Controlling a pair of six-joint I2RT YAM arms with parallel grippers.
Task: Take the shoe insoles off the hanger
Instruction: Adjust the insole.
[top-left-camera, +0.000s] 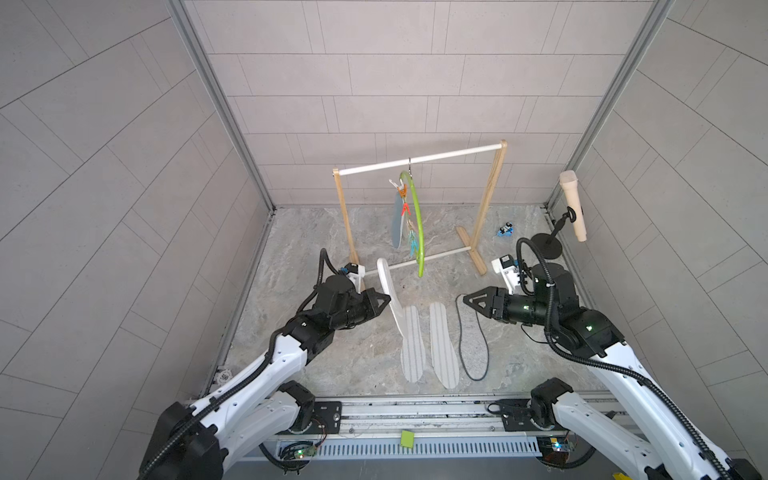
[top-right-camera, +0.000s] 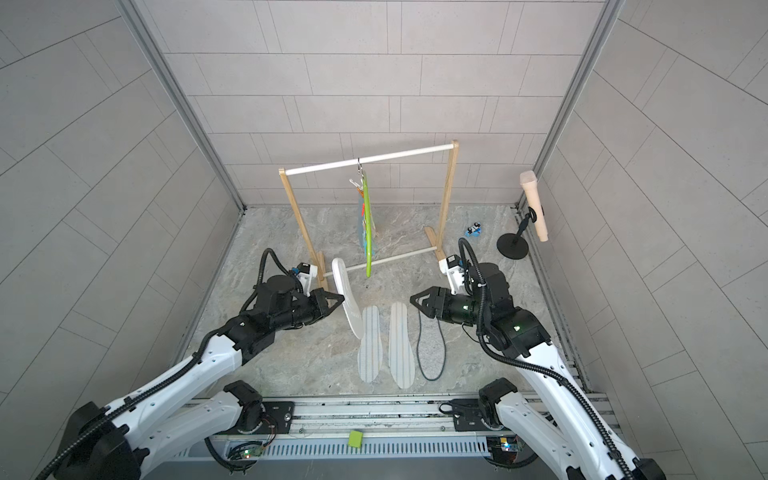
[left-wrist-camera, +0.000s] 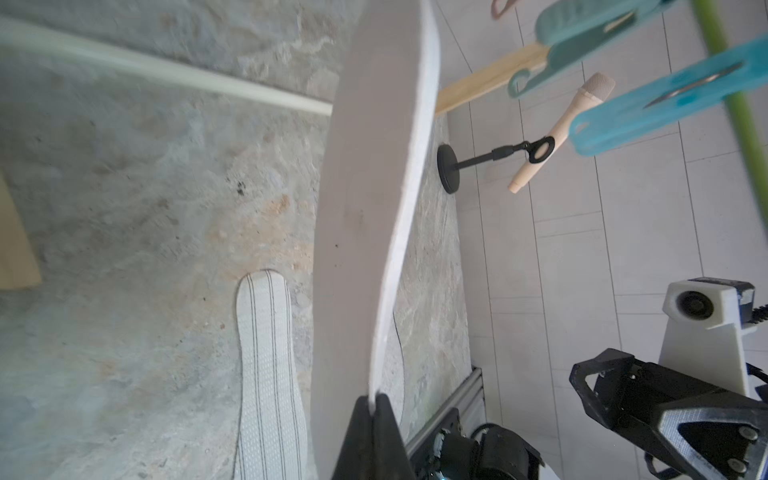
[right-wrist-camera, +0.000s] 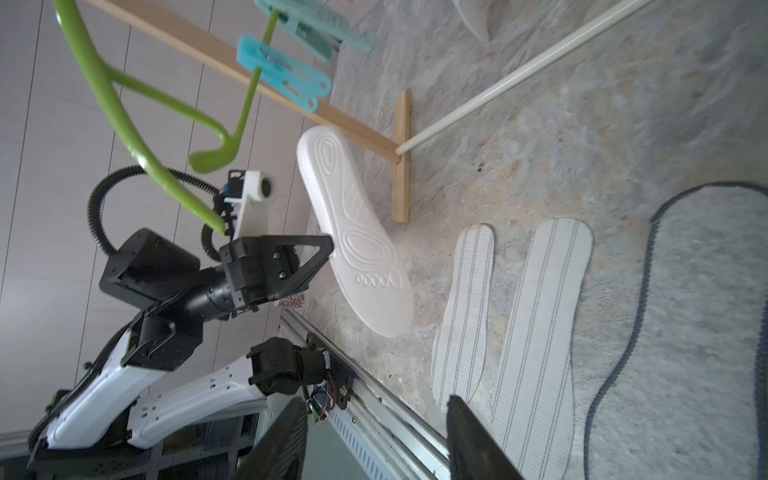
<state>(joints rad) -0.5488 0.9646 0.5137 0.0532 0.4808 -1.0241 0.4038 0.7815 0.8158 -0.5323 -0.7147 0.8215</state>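
Holding white insole (top-left-camera: 385, 278) clamped in left gripper (top-left-camera: 389, 298) fingers above worktop (top-left-camera: 316, 353), right gripper (top-left-camera: 467, 300) fingers apart and empty; next move probably: lay it down, then unclip blue-grey insole (top-left-camera: 397, 222) hanging on hanger (top-left-camera: 419, 224).

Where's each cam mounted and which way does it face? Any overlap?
Both top views: above the arm bases, looking down and forward at rack, hanger, floor; left arm and right arm show.
Left wrist: on left arm, along left claw, shut on white insole; right claw shows.
Right wrist: on right arm, looking past its open claw toward left arm.
Shared: both wrist views see the white insole and a striped insole.
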